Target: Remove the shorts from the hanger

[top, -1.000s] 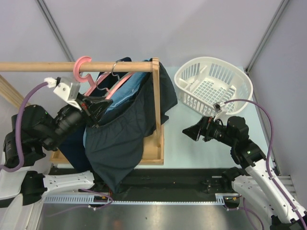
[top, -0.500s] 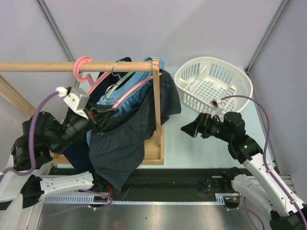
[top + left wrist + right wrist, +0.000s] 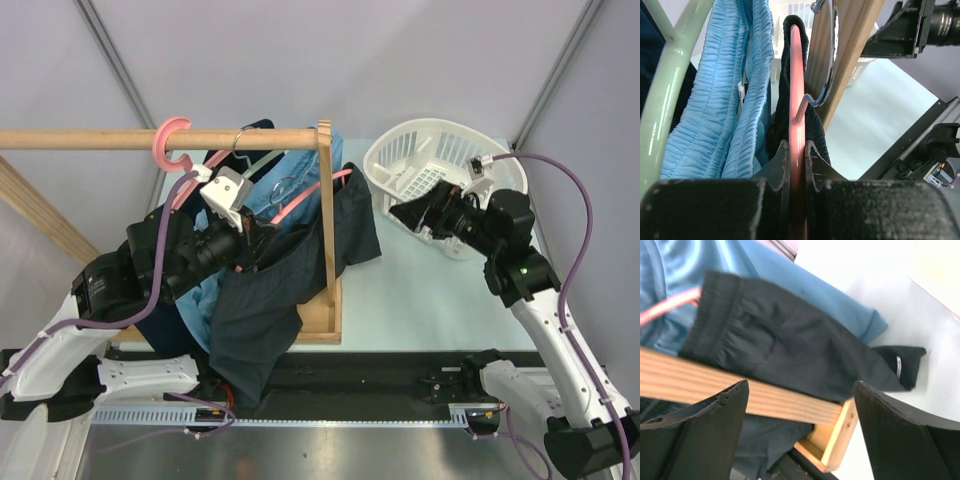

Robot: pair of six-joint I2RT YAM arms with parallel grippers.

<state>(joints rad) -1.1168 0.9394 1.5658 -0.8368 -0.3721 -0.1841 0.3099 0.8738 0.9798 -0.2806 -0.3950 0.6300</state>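
I have the left pincer point(image 3: 797, 150) clamped on the pink hanger point(image 3: 795, 75)
My right pincer point(image 3: 800, 390) stands wide apart, facing the dark shorts point(image 3: 790, 350) hanging across the wooden frame point(image 3: 765, 402).

Pale lilac-grey wall panels point(image 3: 400, 60) close off the far side and both flanks, in soft, even light. Two grey metal struts slant across them, one at far left point(image 3: 115, 60) and one at far right point(image 3: 560, 70). A pale mint tabletop point(image 3: 420, 300) fills the middle. On its left part stands a light wooden rack: a round rail point(image 3: 80, 139) running left to right, a square upright post point(image 3: 325, 220) at the rail's right end, a flat base frame point(image 3: 318, 337) below, and a slanted brace point(image 3: 40, 215) at far left. A white slatted plastic basket point(image 3: 430, 127) sits far right. Along the near edge lie a black strip point(image 3: 380, 365) and a brushed steel sheet point(image 3: 330, 455).
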